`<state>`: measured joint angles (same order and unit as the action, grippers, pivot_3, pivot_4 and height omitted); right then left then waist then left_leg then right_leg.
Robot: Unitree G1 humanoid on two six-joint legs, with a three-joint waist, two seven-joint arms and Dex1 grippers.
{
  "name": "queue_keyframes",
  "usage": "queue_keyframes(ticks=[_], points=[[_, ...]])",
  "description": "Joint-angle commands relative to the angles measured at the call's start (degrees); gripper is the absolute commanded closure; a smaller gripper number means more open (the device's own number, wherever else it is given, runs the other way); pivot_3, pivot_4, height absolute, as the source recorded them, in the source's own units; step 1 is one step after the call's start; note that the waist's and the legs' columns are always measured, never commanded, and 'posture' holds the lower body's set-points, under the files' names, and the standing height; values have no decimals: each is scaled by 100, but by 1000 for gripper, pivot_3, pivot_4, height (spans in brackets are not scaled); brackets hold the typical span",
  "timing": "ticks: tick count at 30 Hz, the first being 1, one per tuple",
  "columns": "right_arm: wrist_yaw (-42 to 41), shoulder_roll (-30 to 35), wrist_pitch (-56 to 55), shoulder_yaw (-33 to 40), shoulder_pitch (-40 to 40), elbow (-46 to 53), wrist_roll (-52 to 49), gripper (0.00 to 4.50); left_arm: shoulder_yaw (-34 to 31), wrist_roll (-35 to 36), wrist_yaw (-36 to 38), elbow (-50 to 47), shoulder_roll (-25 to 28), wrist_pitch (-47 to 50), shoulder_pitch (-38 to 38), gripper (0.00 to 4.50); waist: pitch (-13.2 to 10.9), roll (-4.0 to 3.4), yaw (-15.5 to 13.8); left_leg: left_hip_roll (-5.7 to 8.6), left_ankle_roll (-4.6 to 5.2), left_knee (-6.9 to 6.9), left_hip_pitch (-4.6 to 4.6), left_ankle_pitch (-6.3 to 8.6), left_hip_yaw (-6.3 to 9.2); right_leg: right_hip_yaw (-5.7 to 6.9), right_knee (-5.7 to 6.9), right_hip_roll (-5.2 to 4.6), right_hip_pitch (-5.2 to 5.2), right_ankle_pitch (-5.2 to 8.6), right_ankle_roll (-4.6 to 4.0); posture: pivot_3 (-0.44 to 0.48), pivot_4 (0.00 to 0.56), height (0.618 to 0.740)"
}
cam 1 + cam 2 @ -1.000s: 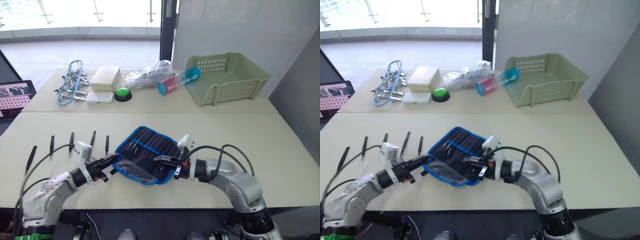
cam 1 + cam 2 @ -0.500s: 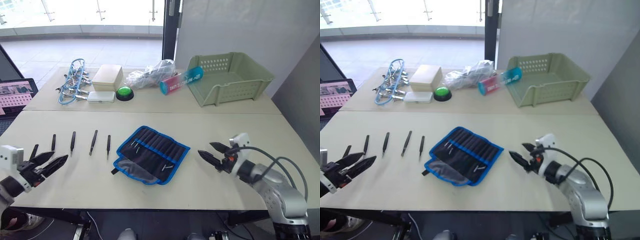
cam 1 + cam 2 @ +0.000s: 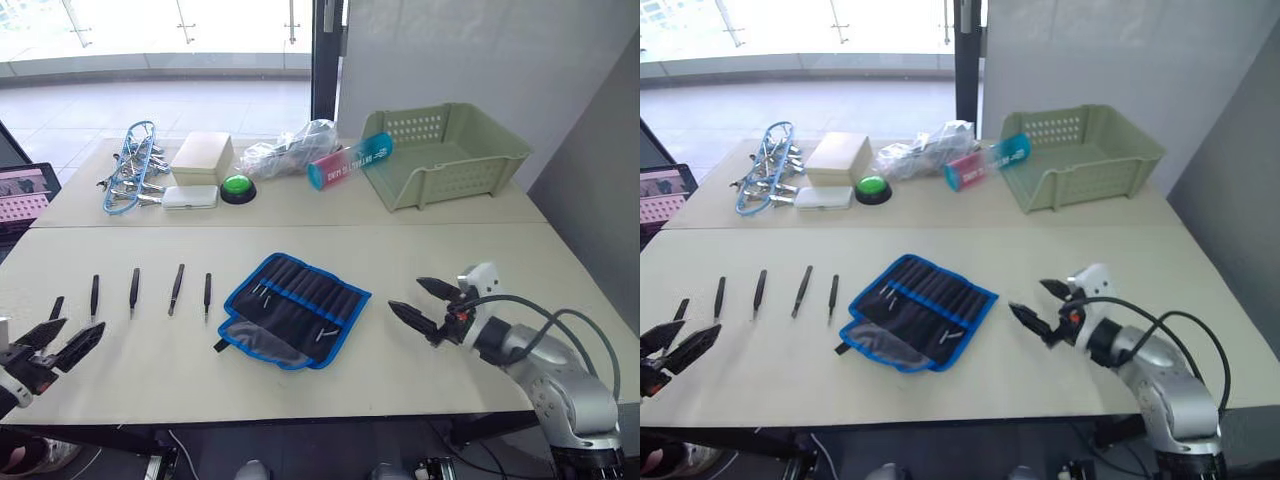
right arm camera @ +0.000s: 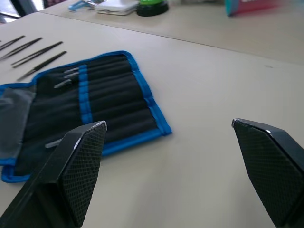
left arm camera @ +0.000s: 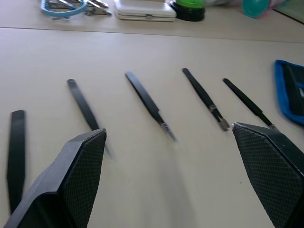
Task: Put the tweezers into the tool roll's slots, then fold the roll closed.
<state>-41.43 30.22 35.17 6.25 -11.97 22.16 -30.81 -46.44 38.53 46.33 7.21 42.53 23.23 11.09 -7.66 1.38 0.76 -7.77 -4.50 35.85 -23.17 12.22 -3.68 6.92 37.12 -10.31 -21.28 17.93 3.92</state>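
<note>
The flat black fabric tool roll with bright blue edging (image 3: pixel 294 311) lies unrolled on the pale beige table (image 3: pixel 320 245), near the middle of the head view and a little toward the lower edge. Its row of narrow black fabric slots (image 4: pixel 102 102) faces up, and a few small silver tips show at the slot mouths. A grey flap forms the roll's lower left end.

Five slim black pointed tweezers (image 5: pixel 148 103) lie side by side on the bare table at the centre left of the head view, apart from one another and well left of the roll; none sits in a slot.

The left tool (image 3: pixel 52 345) sits at the lower left edge of the head view, its two black fingers spread apart and empty, just beside the leftmost tweezer. The right tool (image 3: pixel 428 305) is at the lower right, right of the roll and apart from it, fingers likewise spread wide and holding nothing.

Along the upper part of the view, on the far table, stand a pale green plastic basket (image 3: pixel 449 155), a green round button (image 3: pixel 237 187), a cream box (image 3: pixel 201 158) and silver clips with blue wire (image 3: pixel 128 176).
</note>
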Motion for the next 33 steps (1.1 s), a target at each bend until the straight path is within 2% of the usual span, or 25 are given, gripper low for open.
queue_keyframes(ticks=[1,5,9,19,26,30,33], points=[[-312,170,240,-339,-558,239,-249,17,-345,-240,-462,189,28,-174,100,21,-1,2,-1,1,0,2,-1,0,0,0,0,-1,1,0,0,0,150,722],[-483,136,341,-678,-1170,91,-312,17,-593,-369,-818,569,67,-360,93,21,0,5,-4,0,0,0,-1,0,0,2,1,0,-1,-1,-1,0,150,722],[-533,76,398,-828,-1406,92,-333,17,-323,-821,-877,769,148,-621,212,21,2,17,-22,1,-1,1,-4,0,-1,3,1,0,1,-1,-1,0,150,722],[-760,118,243,-1238,-1281,295,-216,17,229,-1141,-931,1628,170,-834,-535,21,4,22,-30,1,-2,1,-5,-1,-1,5,4,0,-2,-1,-2,0,150,722],[-812,134,287,-1243,-1291,354,-248,17,720,-1441,-903,2744,228,-1188,-1306,21,3,19,-30,1,-5,2,0,-3,-1,5,9,0,0,-1,-2,0,150,722],[-771,148,322,-1219,-1281,366,-233,0,995,-1570,-749,3183,187,-1351,-1559,1110,3,17,-60,1,-5,2,0,-3,-1,5,10,-1,1,-1,-2,0,150,722],[-738,168,324,-1165,-1288,370,-231,0,1189,-1662,-689,3377,74,-1408,-1589,2157,4,12,-103,5,-5,4,0,-3,-3,5,8,-3,3,-1,-2,0,150,722]])
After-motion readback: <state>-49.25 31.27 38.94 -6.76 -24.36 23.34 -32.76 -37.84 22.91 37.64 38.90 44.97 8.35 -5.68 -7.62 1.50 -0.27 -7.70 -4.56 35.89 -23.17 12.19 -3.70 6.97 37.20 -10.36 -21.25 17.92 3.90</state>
